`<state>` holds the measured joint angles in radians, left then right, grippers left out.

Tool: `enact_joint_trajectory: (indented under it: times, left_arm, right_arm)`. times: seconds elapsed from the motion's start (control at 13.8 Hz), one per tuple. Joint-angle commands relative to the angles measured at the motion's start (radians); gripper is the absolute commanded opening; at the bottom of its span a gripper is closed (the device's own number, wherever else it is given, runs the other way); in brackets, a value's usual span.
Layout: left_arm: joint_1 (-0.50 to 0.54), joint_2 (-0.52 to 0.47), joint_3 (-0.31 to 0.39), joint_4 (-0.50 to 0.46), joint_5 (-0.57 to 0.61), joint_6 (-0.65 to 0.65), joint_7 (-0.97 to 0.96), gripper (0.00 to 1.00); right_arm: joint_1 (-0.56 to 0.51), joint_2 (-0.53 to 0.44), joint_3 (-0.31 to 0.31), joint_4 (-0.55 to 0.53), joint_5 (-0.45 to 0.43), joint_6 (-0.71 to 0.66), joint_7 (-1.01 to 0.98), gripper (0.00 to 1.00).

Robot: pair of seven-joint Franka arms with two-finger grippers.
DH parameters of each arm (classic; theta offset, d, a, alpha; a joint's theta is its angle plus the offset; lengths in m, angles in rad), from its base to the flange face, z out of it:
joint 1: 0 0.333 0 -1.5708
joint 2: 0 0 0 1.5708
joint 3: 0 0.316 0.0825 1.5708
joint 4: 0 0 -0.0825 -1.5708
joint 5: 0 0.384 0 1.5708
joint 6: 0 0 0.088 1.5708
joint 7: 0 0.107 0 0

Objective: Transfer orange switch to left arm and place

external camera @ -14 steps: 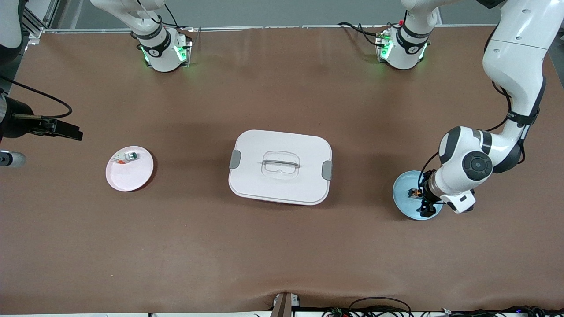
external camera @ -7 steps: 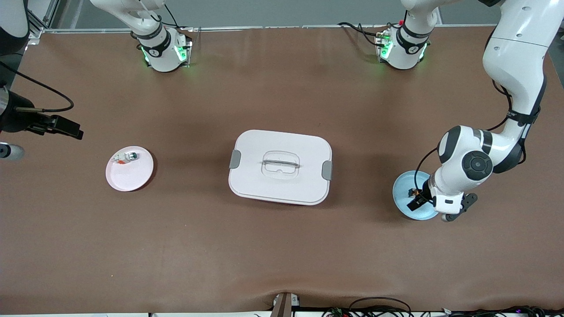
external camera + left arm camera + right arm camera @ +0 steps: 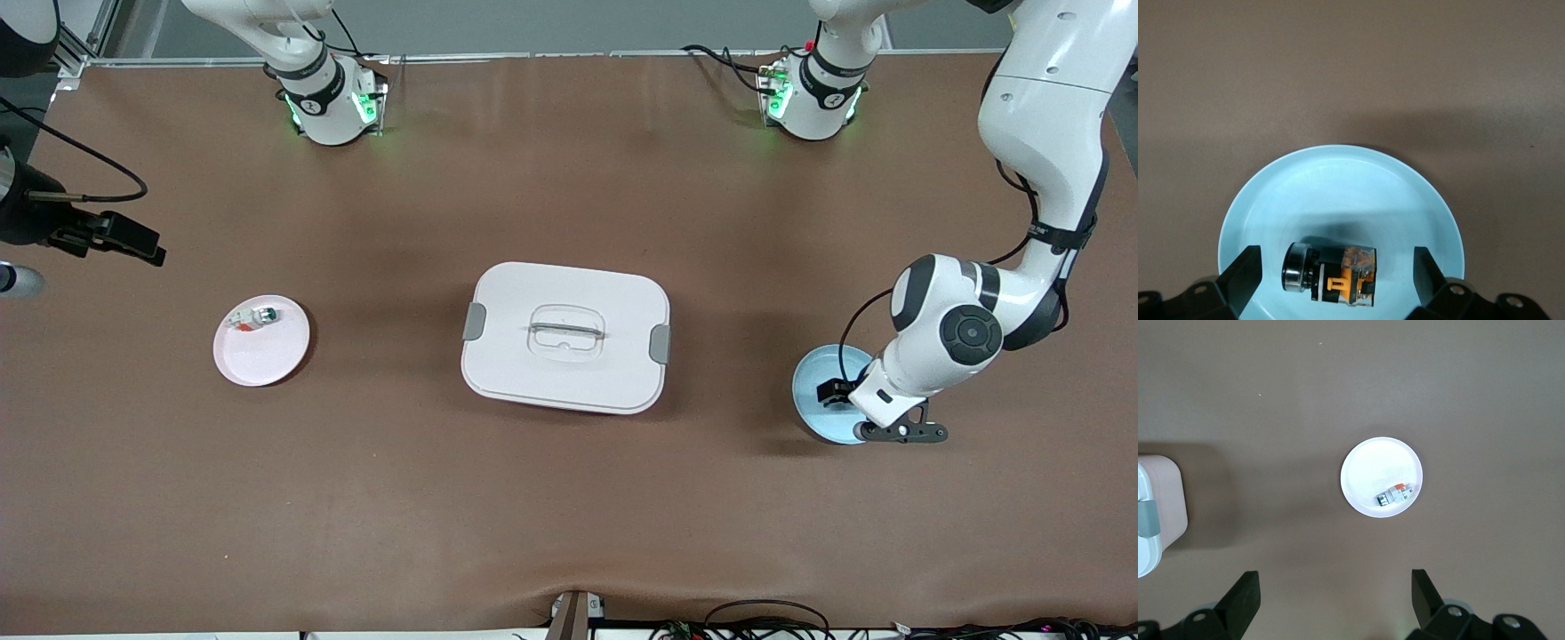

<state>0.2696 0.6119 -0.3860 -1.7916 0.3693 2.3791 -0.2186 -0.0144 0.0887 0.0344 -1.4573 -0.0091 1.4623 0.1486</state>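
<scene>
The orange switch (image 3: 1331, 275) lies on its side in a light blue plate (image 3: 1338, 180) at the left arm's end of the table. My left gripper (image 3: 1336, 267) hangs low over that plate (image 3: 811, 404), open, with one finger on each side of the switch and a gap to both. In the front view the left gripper (image 3: 840, 396) covers most of the switch. The white box (image 3: 565, 336) sits mid-table between the two plates. My right gripper (image 3: 1333, 587) is open and holds nothing, up in the air over the right arm's end of the table (image 3: 133, 244).
A pale pink plate (image 3: 262, 356) holds a small white-and-green part (image 3: 253, 317) near the right arm's end. The right wrist view shows that plate (image 3: 1371, 470), the part (image 3: 1395, 495) and a corner of the box (image 3: 1158, 513). Both arm bases stand along the table edge.
The left hand has turned about its wrist over the blue plate, swinging its camera mount round. The right gripper has drifted slightly. Both grippers stay open.
</scene>
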Motion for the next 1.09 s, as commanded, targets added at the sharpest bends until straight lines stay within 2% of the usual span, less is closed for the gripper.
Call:
enact_joint_trajectory:
  times: [0.0, 0.36, 0.51, 0.58, 0.8, 1.01]
  left_arm:
    - [0.014, -0.040, -0.004, -0.002, -0.013, -0.017, 0.042, 1.00]
    - [0.045, -0.121, -0.013, 0.008, -0.024, -0.023, 0.041, 1.00]
    - [0.049, -0.181, -0.011, 0.020, -0.129, -0.056, 0.041, 1.00]
    - [0.063, -0.201, -0.011, 0.043, -0.177, -0.093, 0.044, 1.00]
    - [0.079, -0.218, -0.013, 0.168, -0.193, -0.291, 0.070, 1.00]
    - [0.100, -0.245, -0.013, 0.230, -0.262, -0.371, 0.131, 1.00]
  right_arm:
    - [-0.001, -0.058, -0.004, -0.067, 0.015, 0.026, 0.005, 1.00]
    - [-0.001, -0.076, -0.004, -0.087, 0.017, 0.026, 0.003, 1.00]
    - [-0.004, -0.092, -0.004, -0.103, 0.040, 0.032, 0.003, 1.00]
    - [-0.012, -0.096, -0.005, -0.112, 0.053, 0.036, 0.000, 1.00]
    - [-0.015, -0.093, -0.005, -0.120, 0.054, 0.038, 0.000, 1.00]
    - [-0.010, -0.090, -0.004, -0.115, 0.040, 0.042, 0.003, 1.00]
